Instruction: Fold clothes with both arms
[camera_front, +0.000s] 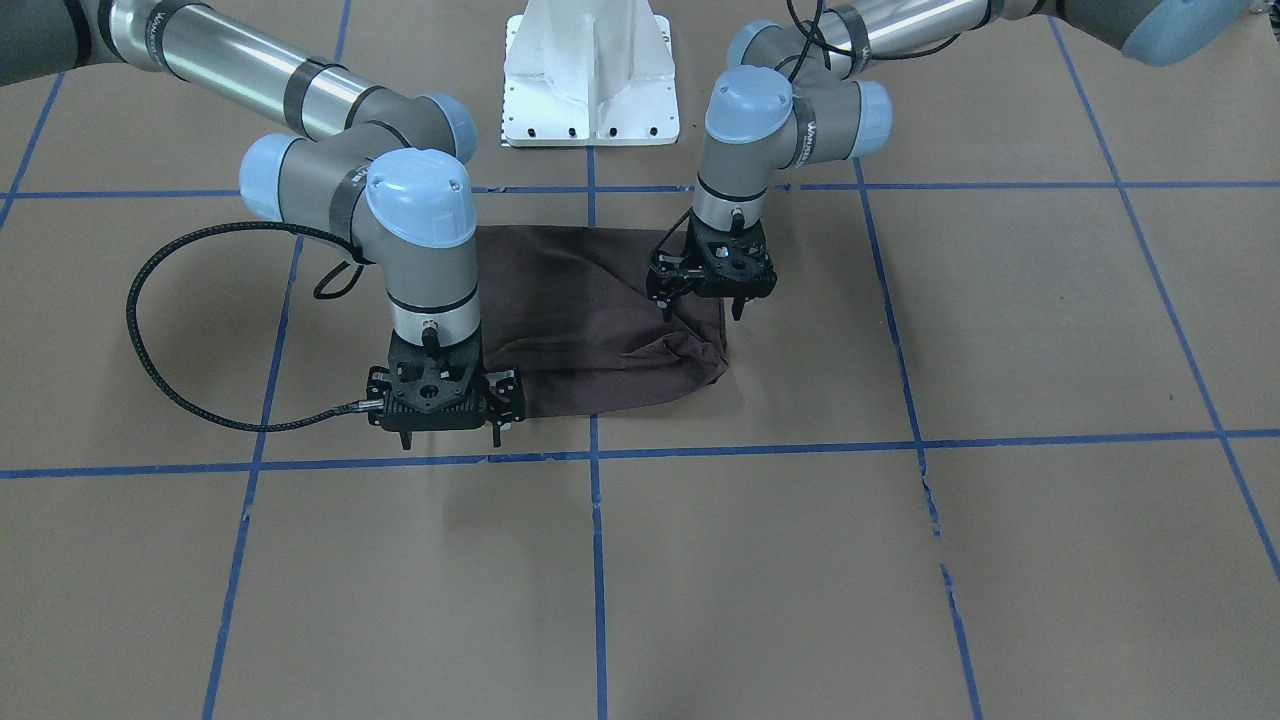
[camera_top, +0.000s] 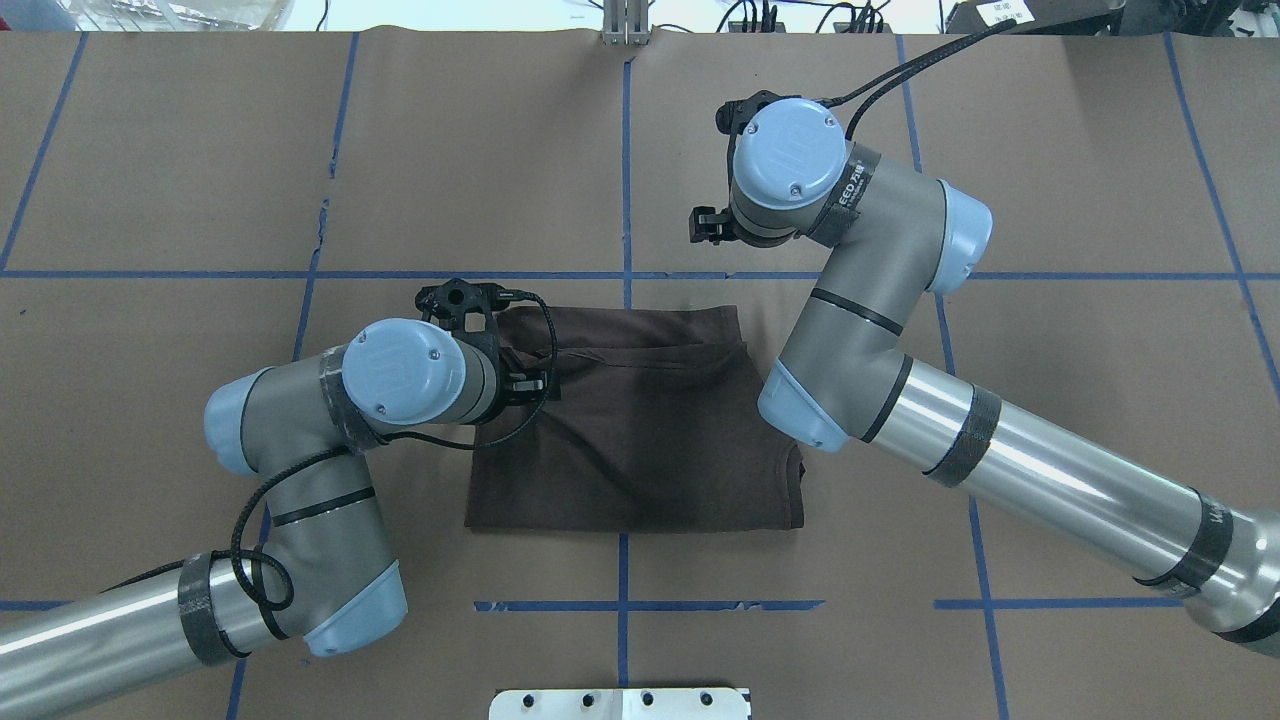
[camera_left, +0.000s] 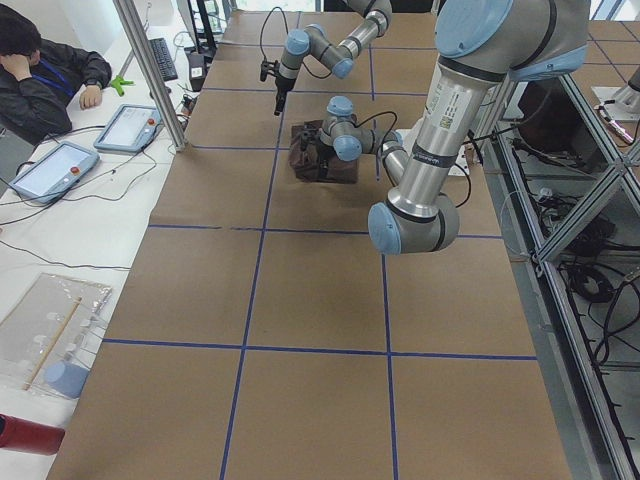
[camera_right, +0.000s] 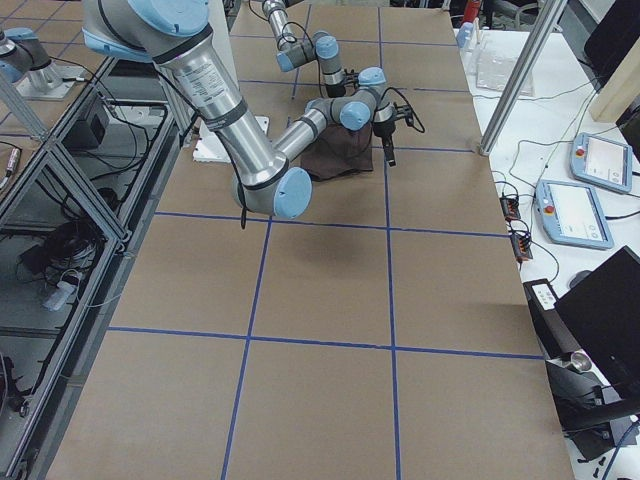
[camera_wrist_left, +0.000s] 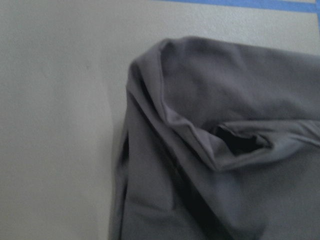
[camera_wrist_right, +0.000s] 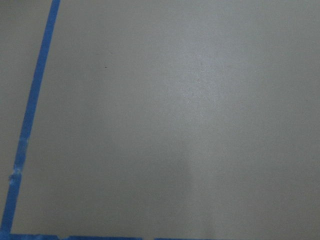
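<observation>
The dark brown T-shirt (camera_front: 590, 310) lies folded into a rough rectangle on the brown paper table (camera_front: 900, 560), also seen from overhead (camera_top: 640, 440). One corner on the robot's left is bunched and creased (camera_front: 700, 360); the left wrist view shows it close up (camera_wrist_left: 210, 150). My left gripper (camera_front: 701, 308) hovers just above that corner, open and empty. My right gripper (camera_front: 450, 438) is open and empty, raised at the shirt's far edge on the robot's right. The right wrist view shows only bare paper (camera_wrist_right: 175, 125). Collar, lettering and tags are hidden.
The white pedestal base (camera_front: 590, 90) stands at the robot's side of the table. Blue tape lines (camera_front: 596, 540) cross the paper in a grid. An operator (camera_left: 40, 60) sits beyond the table's far edge beside two tablets (camera_left: 128, 125).
</observation>
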